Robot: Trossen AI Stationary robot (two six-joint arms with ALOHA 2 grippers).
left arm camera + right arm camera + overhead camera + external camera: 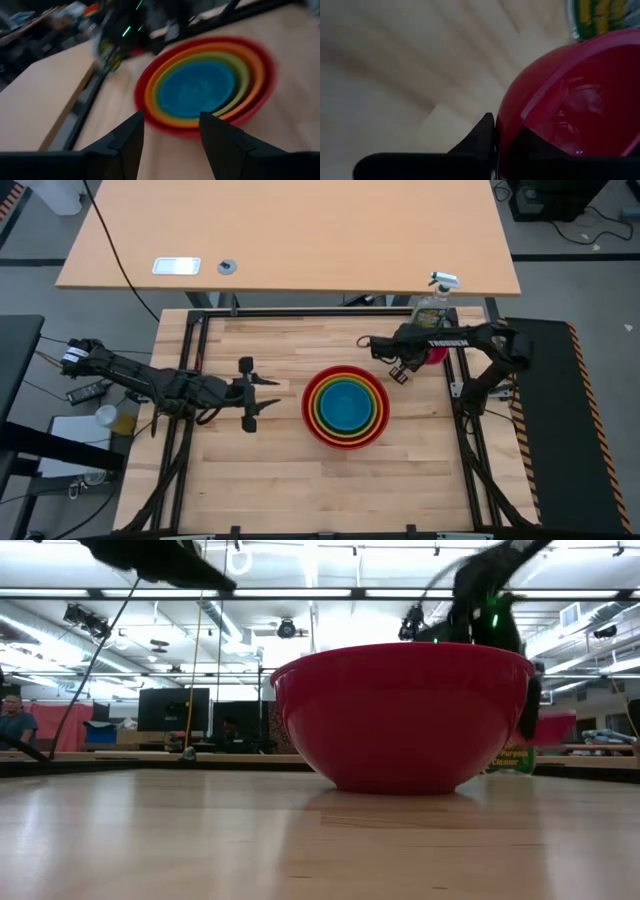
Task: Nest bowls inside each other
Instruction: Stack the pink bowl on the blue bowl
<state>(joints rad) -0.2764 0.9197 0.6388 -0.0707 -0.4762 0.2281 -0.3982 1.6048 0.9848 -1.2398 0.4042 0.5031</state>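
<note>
Four bowls sit nested at the table's middle: red (312, 412) outermost, then orange (345, 439), lime green (372, 418) and blue (345, 406). The stack fills the low view as a red wall (400, 715). The small magenta pink bowl (437, 357) lies at the far right, partly under my right arm, and my right gripper (502, 145) is shut on it. My left gripper (272, 394) hovers open to the left of the stack, pointing at it, with nothing between its fingers (127, 137). My right gripper has the pink bowl's rim (540, 100) with one finger outside the wall (482, 135) and the other showing dark through the wall from inside. The fingers come slanting down from above. Whether the bowl rests on the table, I cannot tell.
A clear spray bottle with a white trigger (437, 295) stands at the far edge just behind the pink bowl. A black frame (190, 340) borders the table. A light wooden desk (300, 230) stands beyond the far edge. Bare wood lies in front of the stack.
</note>
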